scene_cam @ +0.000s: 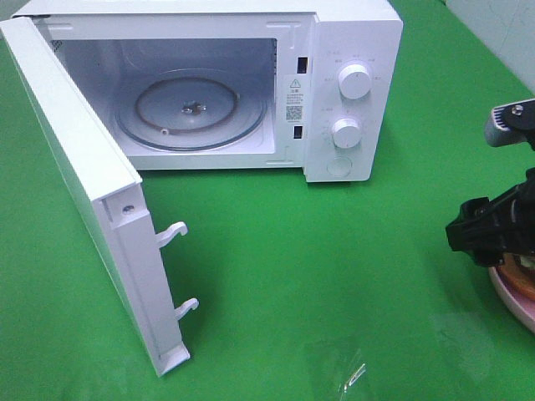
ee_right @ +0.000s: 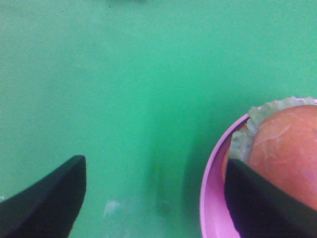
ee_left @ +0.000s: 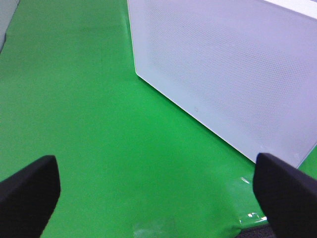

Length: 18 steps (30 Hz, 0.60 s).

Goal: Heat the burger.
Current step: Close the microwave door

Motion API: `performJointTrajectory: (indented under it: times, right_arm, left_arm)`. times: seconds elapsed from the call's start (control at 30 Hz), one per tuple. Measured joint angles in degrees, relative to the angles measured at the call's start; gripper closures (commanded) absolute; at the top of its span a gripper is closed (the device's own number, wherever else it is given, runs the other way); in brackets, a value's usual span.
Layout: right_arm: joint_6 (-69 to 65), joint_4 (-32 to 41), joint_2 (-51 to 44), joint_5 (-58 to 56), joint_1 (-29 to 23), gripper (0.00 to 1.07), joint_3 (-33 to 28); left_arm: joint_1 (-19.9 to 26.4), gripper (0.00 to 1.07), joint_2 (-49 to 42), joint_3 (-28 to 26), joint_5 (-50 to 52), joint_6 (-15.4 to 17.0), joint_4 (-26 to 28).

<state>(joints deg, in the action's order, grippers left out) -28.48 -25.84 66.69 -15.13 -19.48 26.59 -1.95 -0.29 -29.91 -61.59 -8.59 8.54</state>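
On its pink plate (ee_right: pixel 210 198) at the tabletop's right edge, the burger (ee_right: pixel 285 153) looks light, soft and squashable, best pinched gently across the bun's sides by the right end effector (ee_right: pixel 153 198), its jaws apart beside it.

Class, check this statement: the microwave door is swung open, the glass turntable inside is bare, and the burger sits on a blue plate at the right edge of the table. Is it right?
One detail is wrong: the plate under the burger is pink, not blue, as the right wrist view shows. The rest stands: the microwave door is swung open and the glass turntable is bare, as the exterior high view shows.
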Motion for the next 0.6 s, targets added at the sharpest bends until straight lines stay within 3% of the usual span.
performJointTrajectory:
  times: [0.27, 0.43, 0.6]
  right_arm:
    - [15.6, 13.5, -6.5, -17.0, 0.0, 0.32, 4.4]
    - [19.9, 17.2, -10.9, -31.2, 0.0, 0.32, 9.1]
    - [20.8, 18.3, -15.1, -36.1, 0.0, 0.32, 9.6]
  left_arm:
    - [0.0, 0.09, 0.0, 0.0, 0.0, 0.0, 0.0]
    - [0.0, 0.09, 0.0, 0.0, 0.0, 0.0, 0.0]
    - [0.0, 0.09, 0.0, 0.0, 0.0, 0.0, 0.0]
